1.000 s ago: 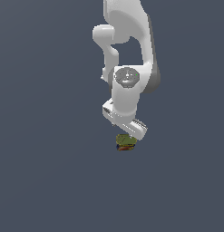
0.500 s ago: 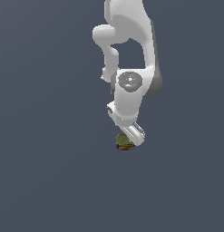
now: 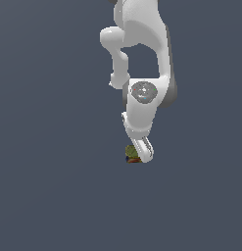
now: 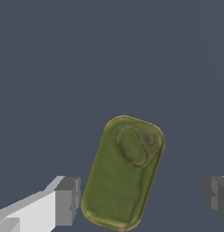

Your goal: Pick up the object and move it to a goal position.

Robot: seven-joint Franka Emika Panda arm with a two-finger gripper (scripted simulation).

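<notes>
Exterior view: white arm descends from 12 o'clock, wrist bent down toward frame centre. Gripper low over dark grey floor. Object just beside gripper at its 9 o'clock, partly hidden by it; green top, dark and reddish edge visible.

Wrist view: object olive-green, rounded oblong, oval pull-tab mark near one end, tilted slightly. Jaws apart, one grey fingertip just beside object's edge, other fingertip well apart. Contact: cannot tell.
</notes>
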